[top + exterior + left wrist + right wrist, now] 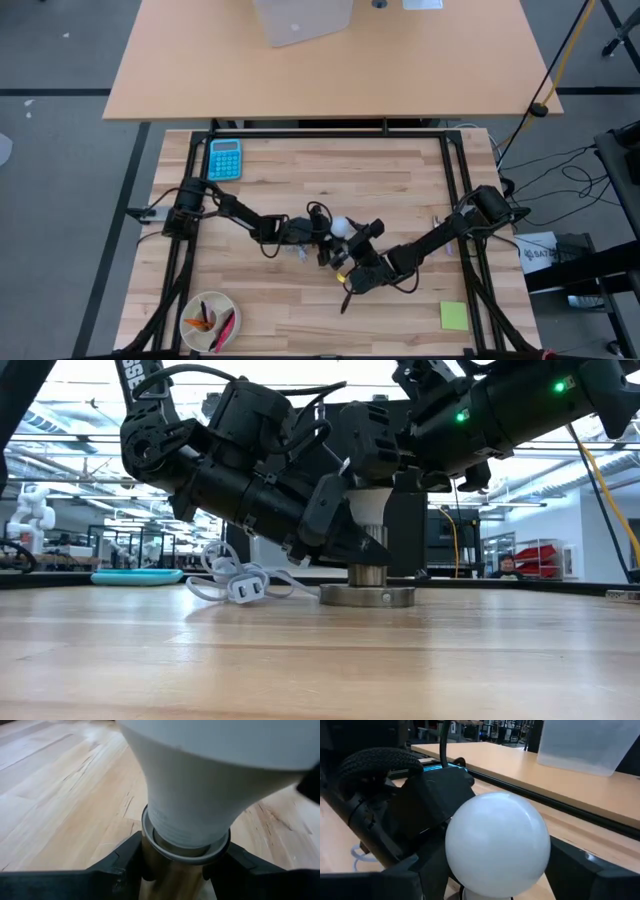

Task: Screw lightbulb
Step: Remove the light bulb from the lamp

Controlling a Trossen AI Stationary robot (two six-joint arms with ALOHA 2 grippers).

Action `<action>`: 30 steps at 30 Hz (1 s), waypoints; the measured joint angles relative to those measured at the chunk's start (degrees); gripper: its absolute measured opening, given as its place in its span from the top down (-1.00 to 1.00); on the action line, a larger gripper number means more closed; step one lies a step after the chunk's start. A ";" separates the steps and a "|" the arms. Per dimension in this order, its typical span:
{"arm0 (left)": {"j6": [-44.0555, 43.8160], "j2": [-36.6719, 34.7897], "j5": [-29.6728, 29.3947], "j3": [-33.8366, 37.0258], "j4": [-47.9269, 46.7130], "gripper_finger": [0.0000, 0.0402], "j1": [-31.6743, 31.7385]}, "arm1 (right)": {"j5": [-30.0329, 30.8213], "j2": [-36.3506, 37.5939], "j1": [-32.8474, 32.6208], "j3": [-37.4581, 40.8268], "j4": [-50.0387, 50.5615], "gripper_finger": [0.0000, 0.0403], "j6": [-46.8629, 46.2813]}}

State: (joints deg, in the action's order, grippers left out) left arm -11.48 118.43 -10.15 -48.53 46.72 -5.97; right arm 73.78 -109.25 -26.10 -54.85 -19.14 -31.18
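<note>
I see the lightbulb (342, 227) standing upright near the middle of the wooden table (330, 170), globe up, its narrow end seated in a metal socket (367, 574) that rises from a round flat base (367, 597) resting on the tabletop. In my left wrist camera the bulb's white neck (192, 805) drops into a grey collar on top of the brass-coloured socket barrel.

My left gripper (182, 865) reaches in from the left side of the table and sits low, its two dark fingers (120, 862) spread on either side of the socket barrel; they look pressed against it, pinching the socket just under the bulb.

My right gripper (495, 870) comes in from the right side and is around the globe (497, 842), with a dark finger (580, 870) showing on each side. The fingers are spread about as wide as the globe, but I cannot tell whether they touch it.

A white coiled cable (235, 582) lies on the table just beside the socket base. Farther off, a teal calculator (224, 158) lies near the table's far left corner, a white bowl (208, 322) holding red and orange items sits at the near left corner, and a green sticky note (454, 316) lies near the near right corner.
</note>
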 joint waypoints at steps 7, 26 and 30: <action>3.56 -0.07 4.47 0.00 -0.78 0.13 -0.04 | -0.86 0.21 -1.00 0.00 0.38 -0.35 2.08; 12.50 -0.04 22.67 0.16 -1.44 0.13 -1.73 | -21.87 8.30 -1.55 0.02 8.53 -0.36 10.52; 13.78 -0.04 26.48 0.26 -1.42 0.13 -1.88 | -28.00 8.98 -0.15 0.02 8.34 -0.36 13.11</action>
State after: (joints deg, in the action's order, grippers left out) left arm 2.30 118.39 16.33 -48.28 45.30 -7.85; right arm 45.78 -100.27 -26.25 -54.83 -10.80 -18.08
